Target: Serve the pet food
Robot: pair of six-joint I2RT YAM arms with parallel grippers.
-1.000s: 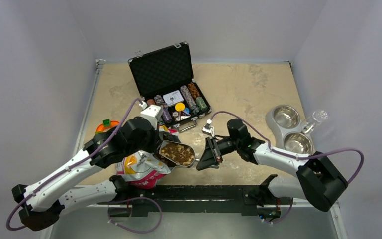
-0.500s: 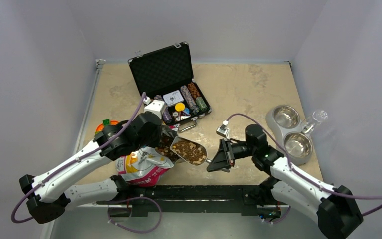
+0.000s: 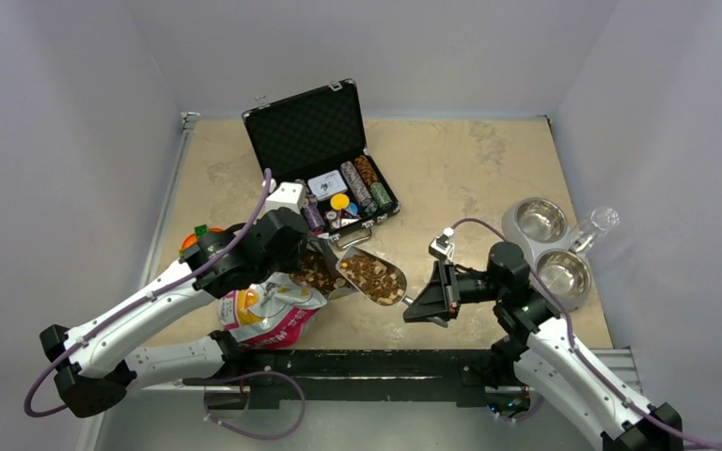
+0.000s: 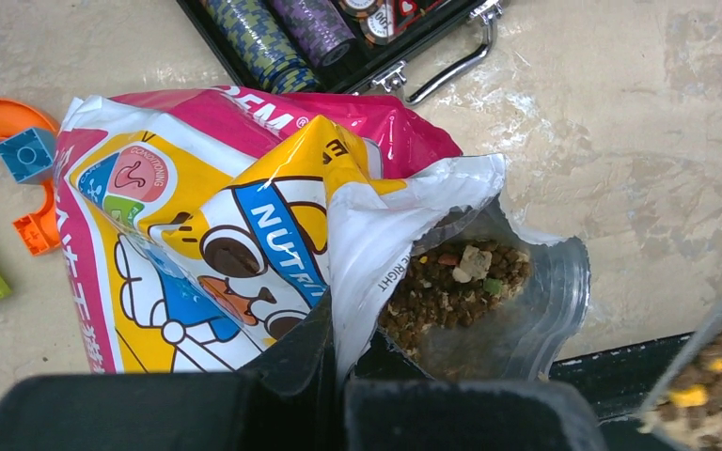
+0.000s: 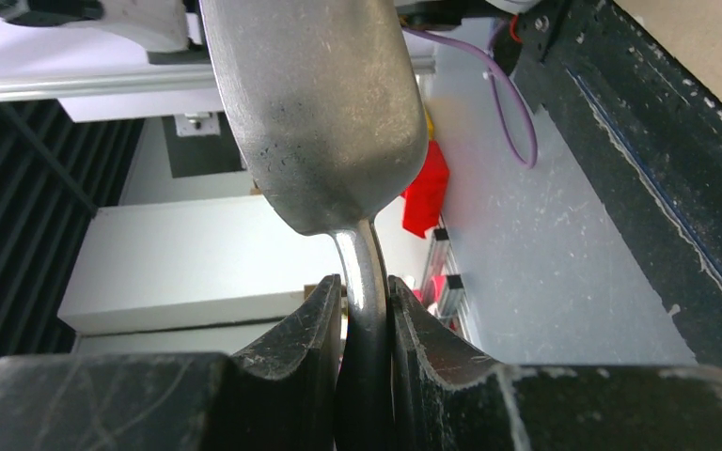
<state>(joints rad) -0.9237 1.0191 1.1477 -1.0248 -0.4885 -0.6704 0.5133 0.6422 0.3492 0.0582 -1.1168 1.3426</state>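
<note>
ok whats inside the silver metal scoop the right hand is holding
The silver metal scoop is filled with small brown dry kibble pellets, with a few yellow bits among them. The pile covers the scoop's inner floor, so anything beneath it is hidden.

Scoop (image 3: 348, 256) of kibble (image 3: 376, 278) carried right off the bag (image 3: 268, 315), right fingers (image 3: 428, 301) nearer bowls (image 3: 540, 220)

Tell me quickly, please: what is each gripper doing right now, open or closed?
Left gripper: closed, pinching the open rim of the food bag.
Right gripper: closed on the handle of the metal scoop, which is full of kibble.
</note>
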